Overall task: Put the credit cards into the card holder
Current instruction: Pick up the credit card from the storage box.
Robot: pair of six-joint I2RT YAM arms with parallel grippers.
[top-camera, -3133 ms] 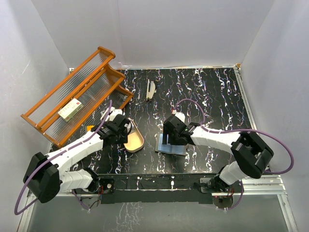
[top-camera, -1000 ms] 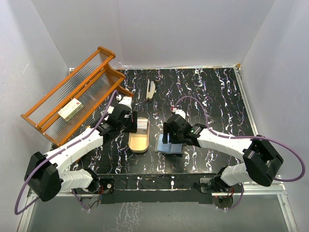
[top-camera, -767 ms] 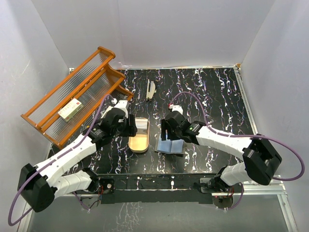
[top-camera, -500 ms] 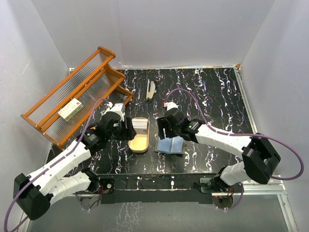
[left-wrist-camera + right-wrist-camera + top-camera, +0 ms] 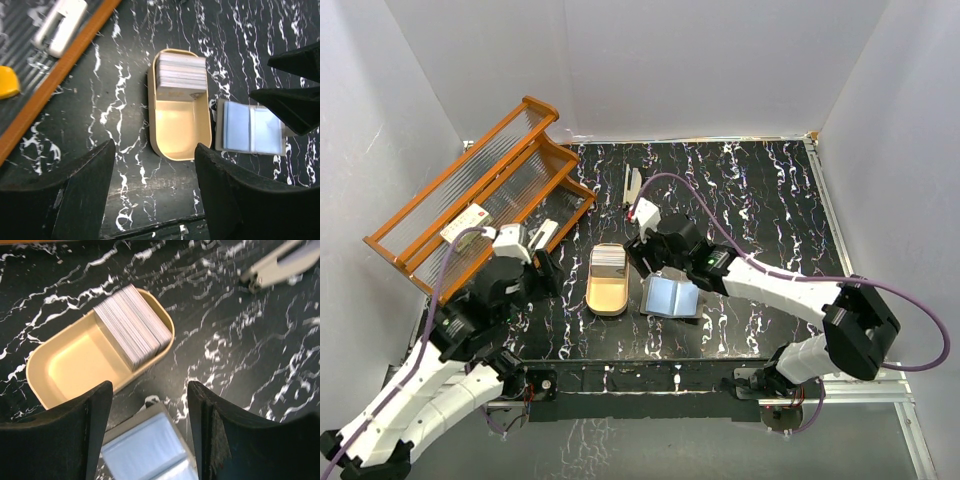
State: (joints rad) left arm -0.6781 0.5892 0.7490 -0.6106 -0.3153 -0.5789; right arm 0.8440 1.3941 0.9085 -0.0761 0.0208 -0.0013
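Black, white-veined worktop [image 5: 760, 200], white walls [image 5: 670, 60] on 3 sides. 1 tan tray [image 5: 603, 297], 1 stack of credit cards [image 5: 608, 259], 1 card holder [image 5: 670, 297], 1 orange rack [image 5: 480, 190], 1 grey stapler-like tool [image 5: 632, 186] at far side. Cards sit in tray's far end, rest of tray bare. Holder lies open w/ blue sleeves up, just right of tray. Rack holds a white box [image 5: 465, 223]. Left claw [image 5: 155, 165] and right claw [image 5: 148, 390] both spread wide, nothing held.

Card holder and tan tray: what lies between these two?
Only a narrow strip of bare black table separates the card holder from the tan tray; the left wrist view shows it.
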